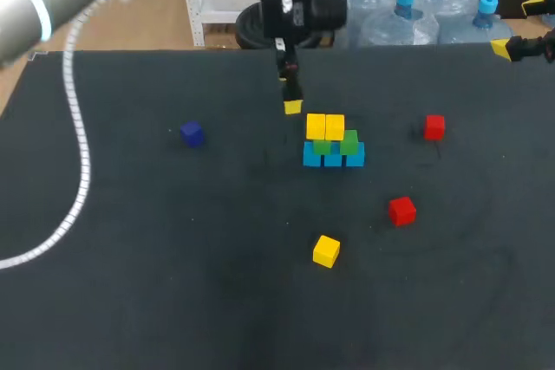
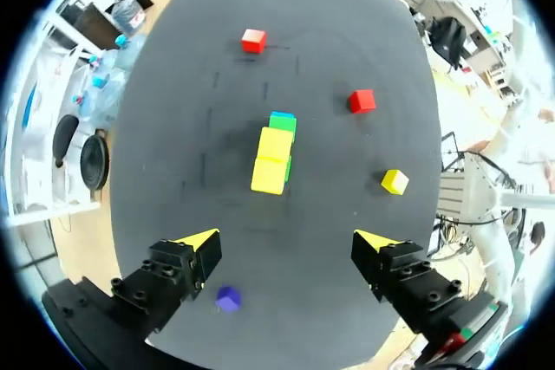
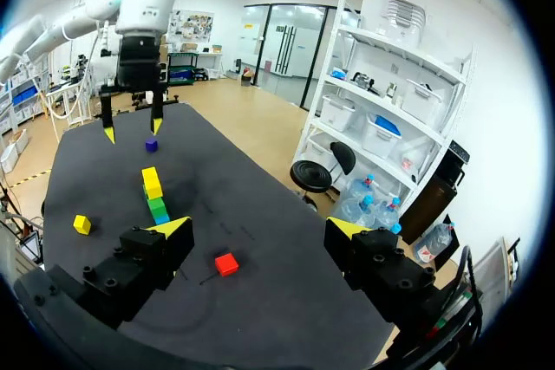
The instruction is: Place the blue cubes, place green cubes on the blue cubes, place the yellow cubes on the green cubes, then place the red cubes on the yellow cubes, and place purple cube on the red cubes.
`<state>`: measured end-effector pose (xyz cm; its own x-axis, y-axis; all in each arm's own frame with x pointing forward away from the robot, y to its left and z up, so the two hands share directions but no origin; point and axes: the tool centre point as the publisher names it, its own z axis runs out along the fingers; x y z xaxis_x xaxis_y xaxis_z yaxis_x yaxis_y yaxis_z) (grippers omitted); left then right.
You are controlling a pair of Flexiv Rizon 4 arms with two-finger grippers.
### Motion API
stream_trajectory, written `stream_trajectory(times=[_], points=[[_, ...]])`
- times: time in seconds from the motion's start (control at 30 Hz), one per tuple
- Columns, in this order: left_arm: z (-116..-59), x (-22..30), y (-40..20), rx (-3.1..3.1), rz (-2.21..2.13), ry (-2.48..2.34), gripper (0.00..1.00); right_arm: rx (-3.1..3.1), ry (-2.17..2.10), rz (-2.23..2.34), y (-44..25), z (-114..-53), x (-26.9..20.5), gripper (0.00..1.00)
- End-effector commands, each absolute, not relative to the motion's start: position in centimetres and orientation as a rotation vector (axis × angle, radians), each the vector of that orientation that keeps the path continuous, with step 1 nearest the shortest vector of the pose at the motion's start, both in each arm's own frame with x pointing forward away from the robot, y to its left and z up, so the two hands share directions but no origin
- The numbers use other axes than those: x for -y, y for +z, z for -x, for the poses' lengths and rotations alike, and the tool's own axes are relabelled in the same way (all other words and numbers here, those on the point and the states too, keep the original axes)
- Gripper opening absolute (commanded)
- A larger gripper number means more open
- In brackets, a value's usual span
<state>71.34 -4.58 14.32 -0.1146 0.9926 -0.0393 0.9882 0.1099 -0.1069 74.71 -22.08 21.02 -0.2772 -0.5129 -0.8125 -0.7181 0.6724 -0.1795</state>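
Hovering above the table [image 1: 130, 301] with the left gripper [image 2: 288, 244], up by the back left of the stack [image 1: 334, 140]; holding its jaws wide apart, gripping nothing. Facing the stack ahead of those jaws, untouched: blue cubes [image 1: 334, 159] at the base, green cubes [image 1: 349, 142] on them, two yellow cubes [image 1: 325, 126] on top. Showing the purple cube [image 1: 192, 133] well left of the stack, below the left gripper near one finger. Hanging well right of the stack with the right gripper [image 3: 260, 230]; holding its jaws apart too, gripping nothing. Showing a red cube [image 1: 434, 126] right of the stack, on the table ahead of the gap between the right jaws. Showing a second red cube [image 1: 401, 210] front right of the stack and a loose yellow cube [image 1: 326, 250] in front of it.
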Motion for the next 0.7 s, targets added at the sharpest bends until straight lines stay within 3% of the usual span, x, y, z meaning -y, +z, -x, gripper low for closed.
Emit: stream_trajectory(times=[0.03,0.7], points=[[-69.5,2.4,15.8,2.465,2.102,0.125,1.0,-1.949,0.275,0.958,21.0,-74.7,22.1,1.0],[-70.0,-1.7,18.3,2.71,2.01,0.181,1.0,-1.949,0.275,0.958,21.0,-74.7,22.1,1.0]])
